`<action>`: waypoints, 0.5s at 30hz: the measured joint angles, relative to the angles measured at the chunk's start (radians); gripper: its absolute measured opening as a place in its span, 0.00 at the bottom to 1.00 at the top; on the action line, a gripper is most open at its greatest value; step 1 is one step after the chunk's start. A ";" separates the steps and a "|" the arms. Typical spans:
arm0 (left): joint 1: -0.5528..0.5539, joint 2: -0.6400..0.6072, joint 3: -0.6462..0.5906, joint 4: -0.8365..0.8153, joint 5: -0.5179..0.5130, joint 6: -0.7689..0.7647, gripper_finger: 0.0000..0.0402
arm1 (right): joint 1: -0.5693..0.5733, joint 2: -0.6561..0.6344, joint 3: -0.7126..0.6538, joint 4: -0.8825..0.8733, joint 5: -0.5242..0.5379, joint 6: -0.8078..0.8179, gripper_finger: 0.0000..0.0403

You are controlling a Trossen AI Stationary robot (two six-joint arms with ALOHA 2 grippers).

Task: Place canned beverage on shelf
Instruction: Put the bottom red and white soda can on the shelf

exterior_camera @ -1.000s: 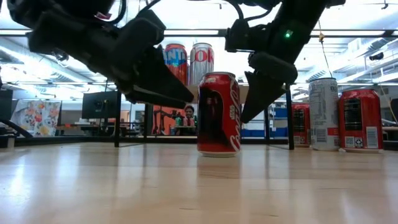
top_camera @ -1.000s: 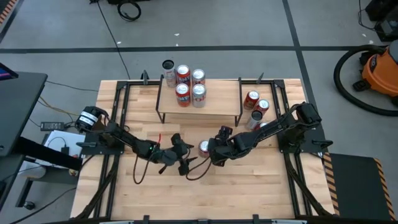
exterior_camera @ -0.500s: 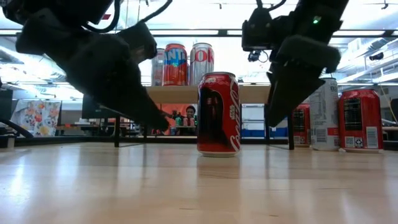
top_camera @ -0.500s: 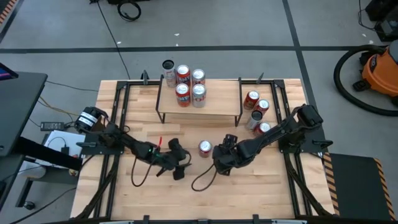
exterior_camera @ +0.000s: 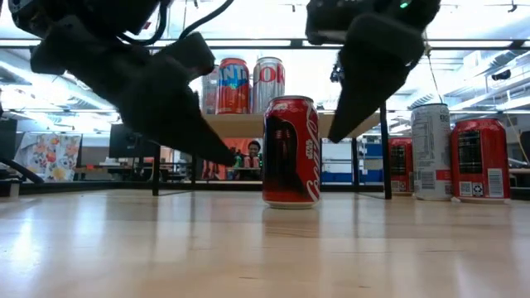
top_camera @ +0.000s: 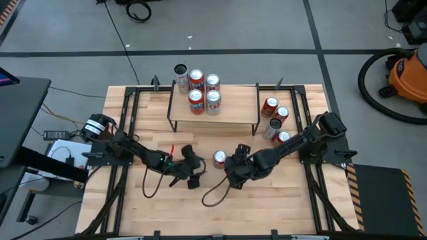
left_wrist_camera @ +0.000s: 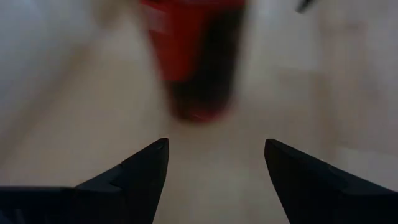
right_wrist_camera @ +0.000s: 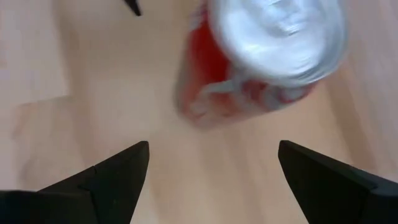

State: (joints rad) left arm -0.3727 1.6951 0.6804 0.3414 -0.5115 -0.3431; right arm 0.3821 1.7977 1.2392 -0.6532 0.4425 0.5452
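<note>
A light wooden table stands on a grey floor, with an orange vacuum off to the right and, in the low view, a bright room behind where a person sits far off.

On the left, the left gripper hangs low over the table just left of the red can, its two dark fingers partly open with nothing between them; its wrist view looks past them at the can, blurred. The can stands upright and alone on the tabletop in front of the shelf, touched by neither gripper. It is red with white script lettering, a dark panel on one side and a silver top. Behind it, the shelf carries five cans at its left end, red and silver.

To the right of the can, the right gripper hovers above and beside it, fingers wide apart and empty. Farther right, four more cans stand in a cluster near the table's right edge.

Compared with half a second ago, the right gripper has shifted a little toward the can and higher in the low view, and the left gripper has edged closer to it; the can has not moved.
</note>
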 joint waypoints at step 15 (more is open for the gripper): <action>0.113 0.000 0.000 0.129 -0.047 0.016 0.69 | -0.083 0.000 0.000 0.080 -0.018 -0.140 0.91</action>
State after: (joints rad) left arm -0.2596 1.6951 0.6804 0.4705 -0.5585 -0.3267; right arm 0.2987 1.7977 1.2388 -0.5727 0.4246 0.4051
